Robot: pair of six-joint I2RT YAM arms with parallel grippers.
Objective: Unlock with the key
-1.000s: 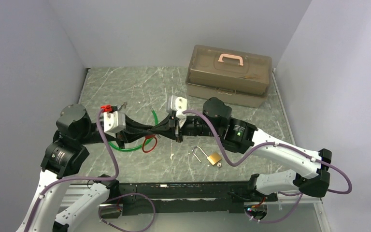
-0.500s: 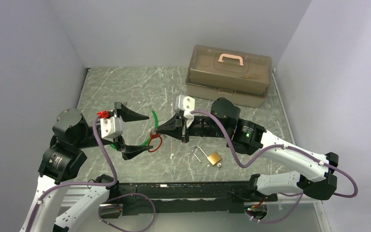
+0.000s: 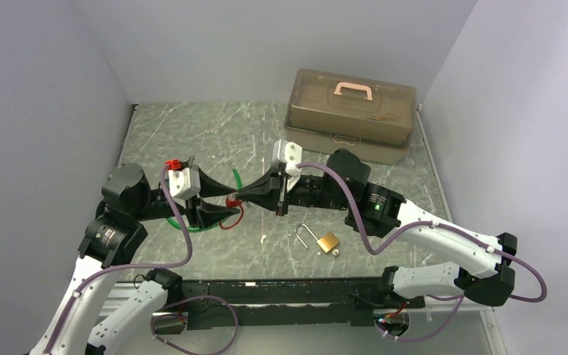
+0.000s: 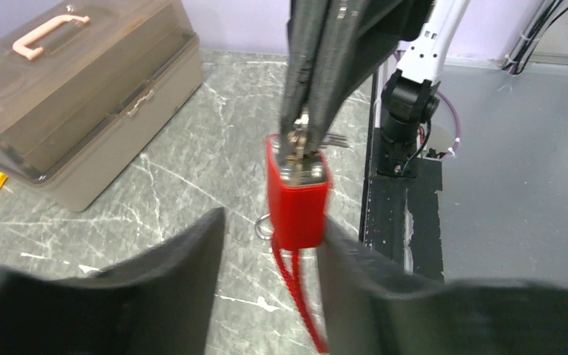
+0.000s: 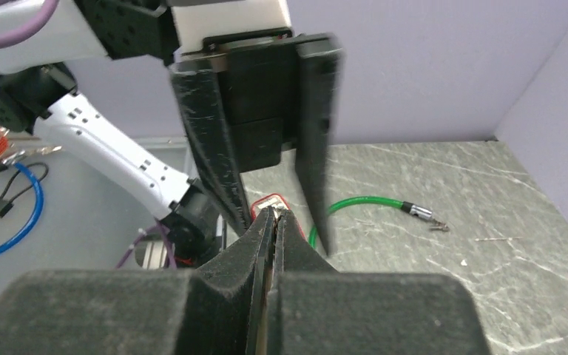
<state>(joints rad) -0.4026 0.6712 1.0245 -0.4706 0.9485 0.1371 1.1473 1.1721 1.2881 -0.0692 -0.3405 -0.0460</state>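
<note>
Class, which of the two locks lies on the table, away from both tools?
The brass lock, lying alone on the table. The red lock hangs in the air from the right tool.

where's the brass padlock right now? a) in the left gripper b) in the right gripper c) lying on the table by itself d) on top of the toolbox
c: the brass padlock lies on the table untouched; the left gripper stands open around the red lock, and the right gripper is shut on the key at its top.
</note>
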